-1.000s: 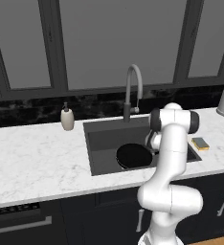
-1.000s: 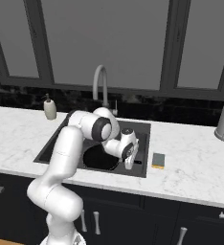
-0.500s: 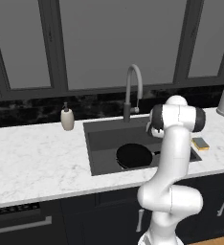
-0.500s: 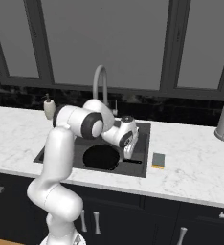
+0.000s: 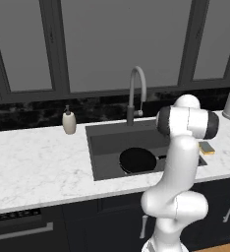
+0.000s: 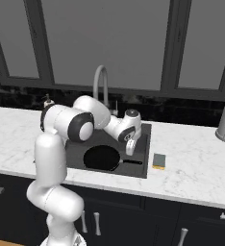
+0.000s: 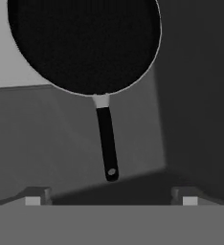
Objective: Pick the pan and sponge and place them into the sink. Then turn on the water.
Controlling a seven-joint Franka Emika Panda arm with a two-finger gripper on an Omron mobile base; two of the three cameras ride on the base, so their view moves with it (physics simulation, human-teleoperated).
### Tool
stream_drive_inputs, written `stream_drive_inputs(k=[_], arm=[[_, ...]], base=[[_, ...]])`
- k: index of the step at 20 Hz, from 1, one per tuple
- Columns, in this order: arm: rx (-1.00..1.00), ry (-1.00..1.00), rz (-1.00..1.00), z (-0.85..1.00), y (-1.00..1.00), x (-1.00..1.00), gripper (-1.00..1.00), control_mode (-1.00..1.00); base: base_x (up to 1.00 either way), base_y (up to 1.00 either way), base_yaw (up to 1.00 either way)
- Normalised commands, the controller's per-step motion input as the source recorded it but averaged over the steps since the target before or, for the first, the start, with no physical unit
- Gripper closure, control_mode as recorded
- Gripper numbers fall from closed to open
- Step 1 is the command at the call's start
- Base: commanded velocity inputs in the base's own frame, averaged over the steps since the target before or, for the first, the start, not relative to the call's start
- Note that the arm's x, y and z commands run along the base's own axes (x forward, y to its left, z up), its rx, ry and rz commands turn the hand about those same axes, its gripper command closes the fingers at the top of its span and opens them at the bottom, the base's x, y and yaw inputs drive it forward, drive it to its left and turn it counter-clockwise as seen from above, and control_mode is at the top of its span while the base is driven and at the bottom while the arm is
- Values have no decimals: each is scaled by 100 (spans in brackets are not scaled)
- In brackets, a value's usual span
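The pan (image 6: pixel 103 157) lay flat on the floor of the sink (image 6: pixel 141 166), its round body toward the basin's left and front and its thin straight handle (image 6: pixel 131 162) running along the sink's length toward the right-hand wall. In the hand view the pan (image 7: pixel 85 43) was cut off at the upper edge while its handle (image 7: pixel 107 143) ran down toward the fingertips (image 7: pixel 33 200), ending just short of them and touching neither. The gripper (image 6: pixel 130 147) hung above the right half of the basin with its jaws spread wide and nothing between them. In the left base view the arm's white body covered the right part of the sink (image 5: pixel 104 145), so the pan (image 5: pixel 137 160) showed as a dark disc with only a stub of handle beside the arm, and the gripper itself was behind that body. The sponge (image 6: pixel 158 161) lay flat on the marble counter (image 6: pixel 196 168) just beside the sink's right rim, grey-green face up with a yellow edge showing; in the left base view the sponge (image 5: pixel 206 147) sat partly behind the arm. The gooseneck faucet (image 5: pixel 136 93) stood behind the basin, with no water visible at its spout.
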Motion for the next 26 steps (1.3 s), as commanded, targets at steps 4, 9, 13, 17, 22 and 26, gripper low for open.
stream_drive_inputs(k=[4,9,13,17,22,26], arm=[[0,0,9,58,0,-50,-100,-100],[0,0,-3,64,0,-25,-100,-100],[0,0,-26,44,0,-22,-100,-100],[0,4,-46,25,-11,-26,-100,-100],[2,9,-51,31,-16,-23,-100,-100],[3,10,-47,47,-17,-9,-100,-100]], base=[[0,0,0],[0,0,0],[0,0,0],[0,0,0],[0,0,0],[0,0,0]])
